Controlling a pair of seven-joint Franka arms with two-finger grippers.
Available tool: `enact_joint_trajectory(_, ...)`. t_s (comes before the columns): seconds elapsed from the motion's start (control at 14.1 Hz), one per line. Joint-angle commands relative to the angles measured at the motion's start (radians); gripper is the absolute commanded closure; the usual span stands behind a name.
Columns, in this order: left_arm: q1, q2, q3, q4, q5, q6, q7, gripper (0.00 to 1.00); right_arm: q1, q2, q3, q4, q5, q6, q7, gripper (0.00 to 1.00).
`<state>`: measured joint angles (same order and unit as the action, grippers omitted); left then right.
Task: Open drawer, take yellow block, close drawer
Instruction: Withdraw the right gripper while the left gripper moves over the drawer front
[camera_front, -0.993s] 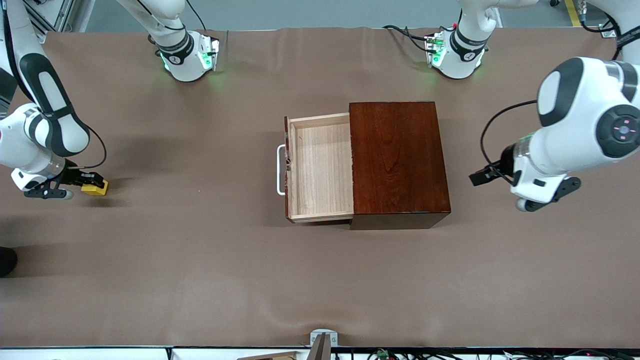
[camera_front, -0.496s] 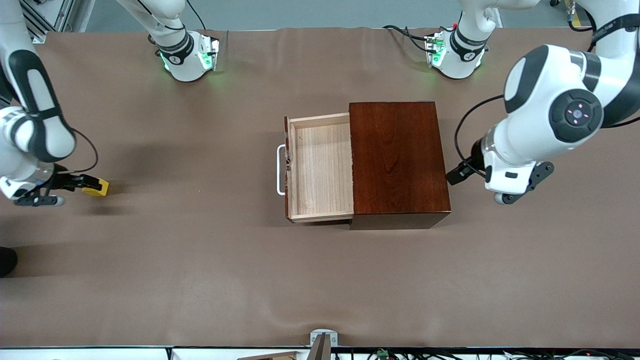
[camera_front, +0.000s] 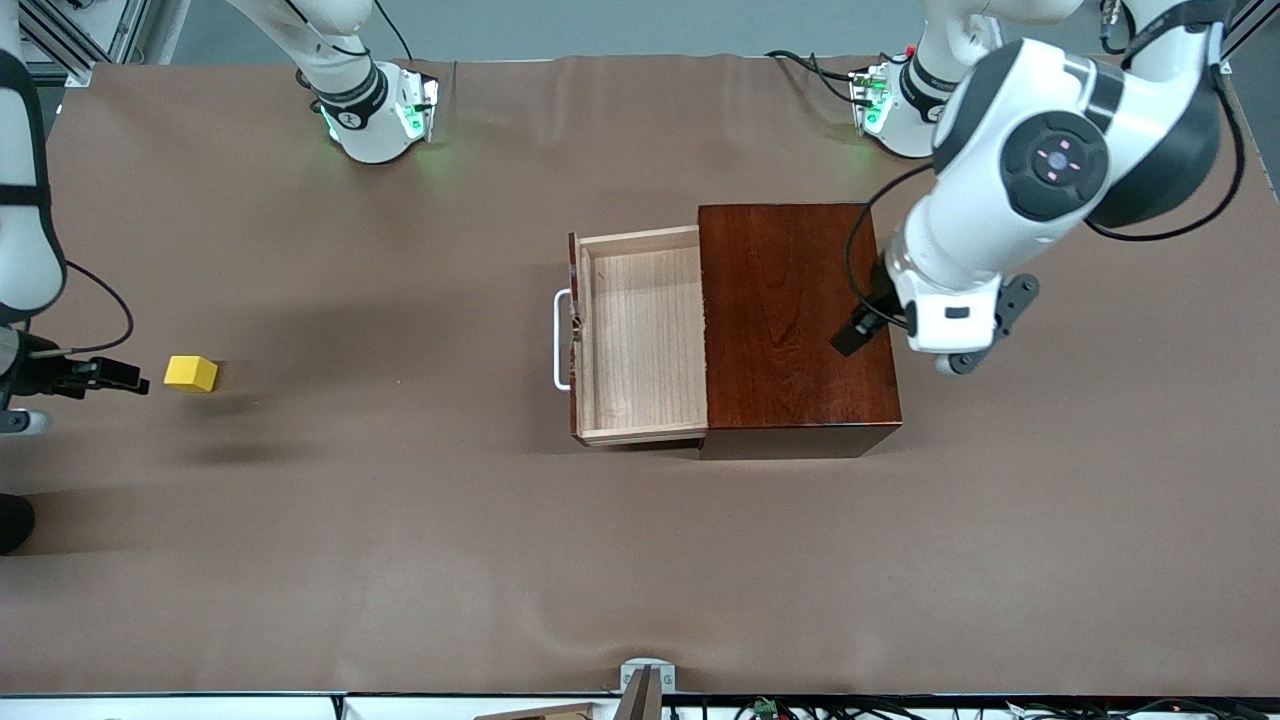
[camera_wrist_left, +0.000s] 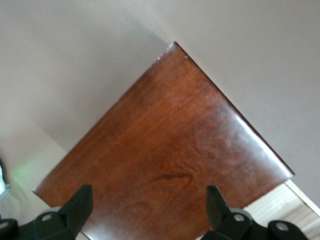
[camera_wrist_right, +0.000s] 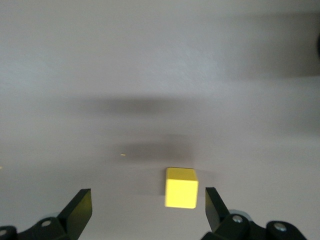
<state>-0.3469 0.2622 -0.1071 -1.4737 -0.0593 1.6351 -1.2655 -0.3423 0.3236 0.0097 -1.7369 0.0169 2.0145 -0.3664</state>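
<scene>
The yellow block (camera_front: 191, 373) sits alone on the brown table near the right arm's end. My right gripper (camera_front: 128, 376) hangs just off it, open and holding nothing. In the right wrist view the yellow block (camera_wrist_right: 181, 187) lies a little ahead of the open right gripper (camera_wrist_right: 148, 201), close to one finger. The drawer (camera_front: 640, 335) is pulled out of the dark wooden box (camera_front: 790, 320), and its pale inside is bare. Its white handle (camera_front: 559, 340) faces the right arm's end. My left gripper (camera_front: 851, 337) hovers open over the box top (camera_wrist_left: 165, 135), shown in the left wrist view (camera_wrist_left: 149, 199).
Both arm bases (camera_front: 375, 115) (camera_front: 900, 110) stand along the table's edge farthest from the front camera. A small metal clamp (camera_front: 645, 680) sits at the nearest edge. A dark object (camera_front: 12, 520) pokes in at the right arm's end.
My right gripper opened, let go of the yellow block on the table and drew back from it. My left arm swung in from its end of the table over the box.
</scene>
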Motion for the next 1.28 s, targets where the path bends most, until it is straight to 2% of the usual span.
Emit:
enact_joint_trajectory(0.0, -0.044, 0.006, 0.007, 0.027, -0.013, -0.001, -0.08, 0.0, 0.071, -0.099, -0.004, 0.031, 0.001, -0.106, 0.143, 0.0)
enact_joint_trajectory(0.35, -0.118, 0.078, 0.007, 0.125, -0.01, 0.012, -0.296, 0.0, 0.141, -0.21, 0.021, 0.071, 0.001, -0.201, 0.452, 0.0)
enact_joint_trajectory(0.5, -0.156, 0.088, 0.01, 0.135, -0.01, 0.038, -0.374, 0.0, 0.19, -0.242, 0.021, 0.1, 0.001, -0.273, 0.529, 0.0)
enact_joint_trajectory(0.71, -0.219, 0.129, 0.012, 0.136, -0.01, 0.196, -0.578, 0.0, 0.233, -0.244, 0.021, 0.171, 0.001, -0.381, 0.521, 0.0)
enact_joint_trajectory(0.99, -0.306, 0.15, 0.018, 0.138, -0.011, 0.232, -0.739, 0.0, 0.252, -0.284, 0.018, 0.184, 0.001, -0.435, 0.511, 0.0)
enact_joint_trajectory(1.21, -0.365, 0.166, 0.018, 0.141, -0.002, 0.232, -0.859, 0.0, 0.249, -0.308, 0.01, 0.18, 0.001, -0.436, 0.39, 0.0)
